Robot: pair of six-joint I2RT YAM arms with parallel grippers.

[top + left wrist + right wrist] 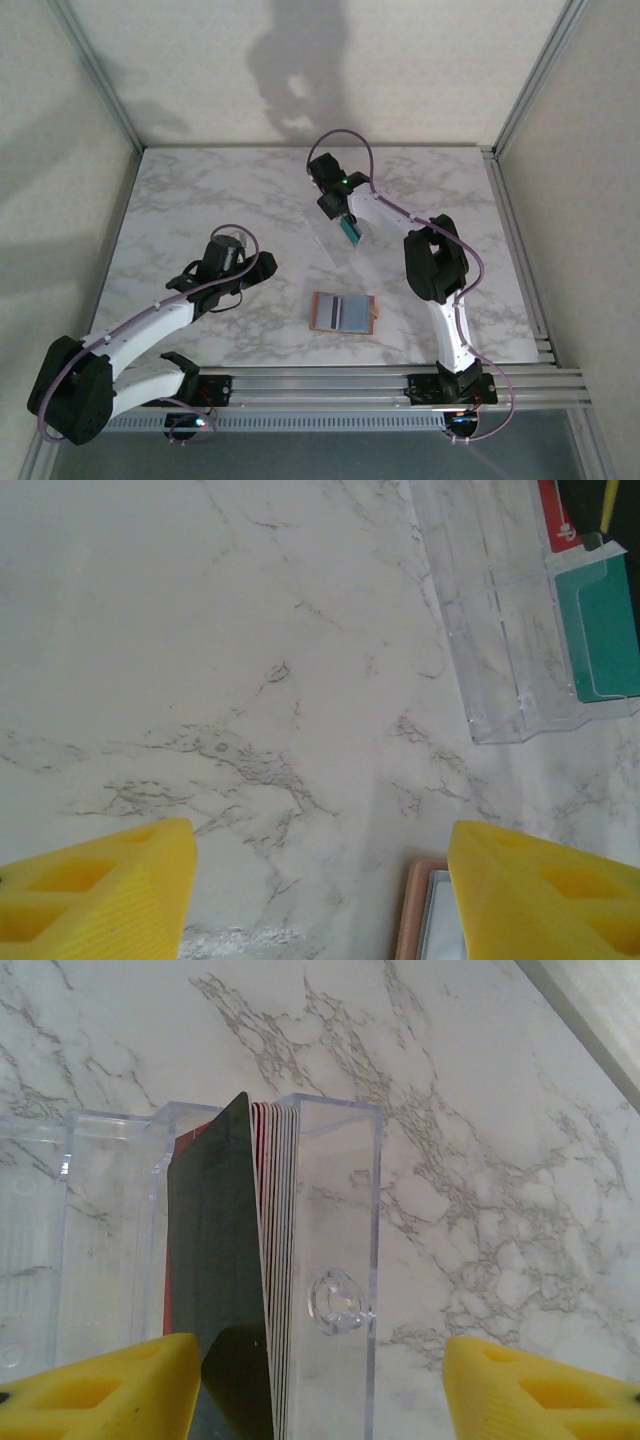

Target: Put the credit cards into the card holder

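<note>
The credit cards stand on edge as a stack in a clear plastic box, with a black card leaning at the stack's left. My right gripper is open, and its yellow fingers straddle the cards and the box's end wall. From above, the right gripper hangs over the box, where a teal card shows. The card holder lies open and flat, tan with grey-blue pockets. My left gripper is open over bare marble, its right finger above the card holder's edge.
The left wrist view has the clear box at upper right, holding a teal card and a red card. Metal rails run along the near table edge. Enclosure walls stand left, right and behind.
</note>
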